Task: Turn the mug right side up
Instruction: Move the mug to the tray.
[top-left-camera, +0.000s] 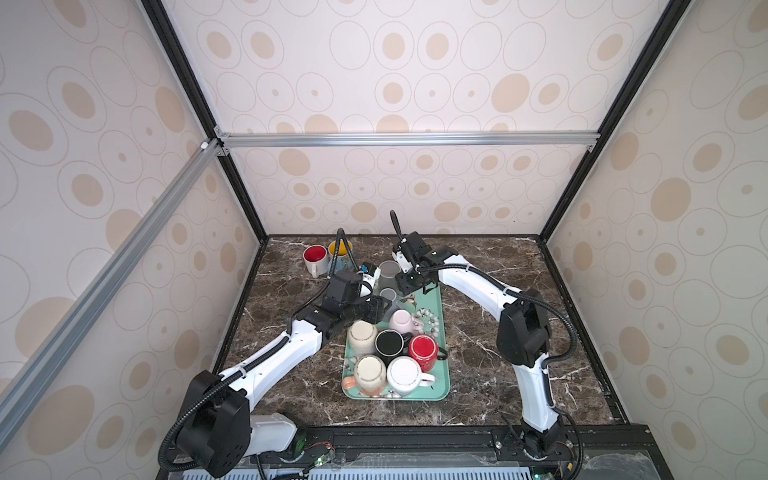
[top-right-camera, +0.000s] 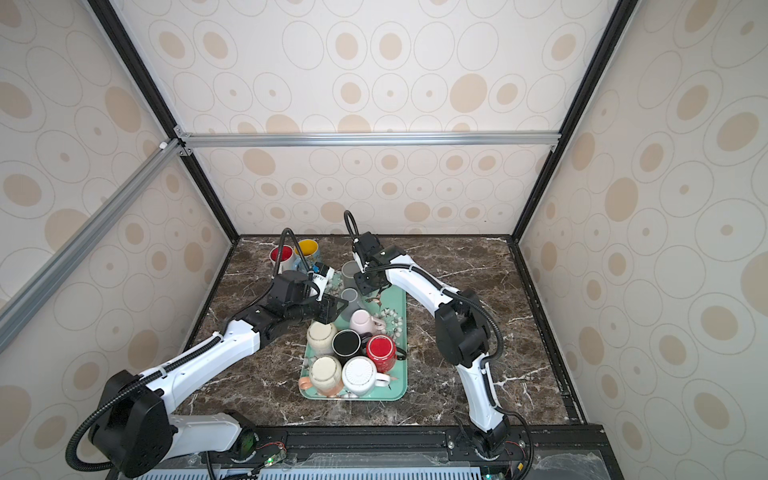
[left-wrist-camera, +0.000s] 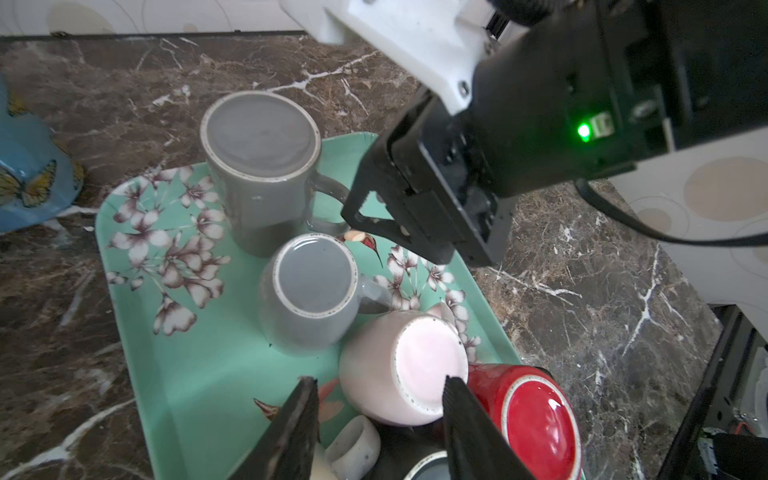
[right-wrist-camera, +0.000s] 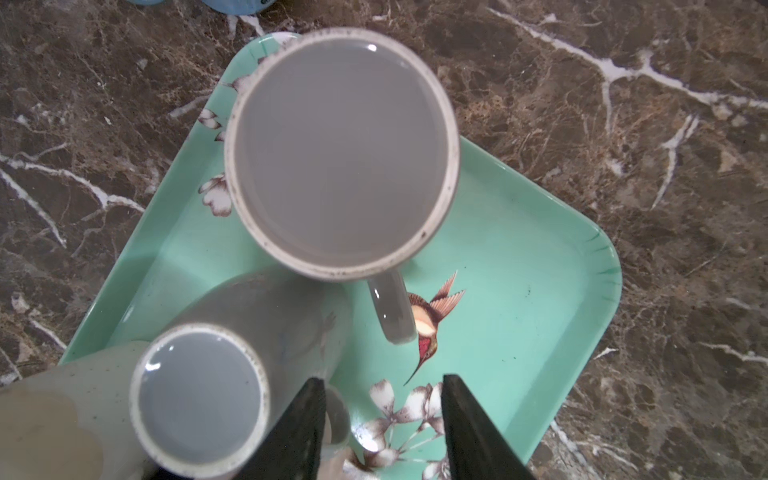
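left tool (left-wrist-camera: 379, 380) spread and empty over the overturned pink mug (left-wrist-camera: 399, 357); right tool (right-wrist-camera: 382, 379) spread, empty, near the handle of the upside-down dark grey mug (right-wrist-camera: 340, 153) on the floral green tray (right-wrist-camera: 519, 270).

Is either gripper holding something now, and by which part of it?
Nothing is held. The left gripper stands open near the pink mug; the right gripper stands open over the tray.

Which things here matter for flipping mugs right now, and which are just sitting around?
In play: large upside-down grey mug, smaller grey mug, pink mug, right gripper, left gripper, both open.
Just there: upright red-lined mug, yellow-lined mug, tray.
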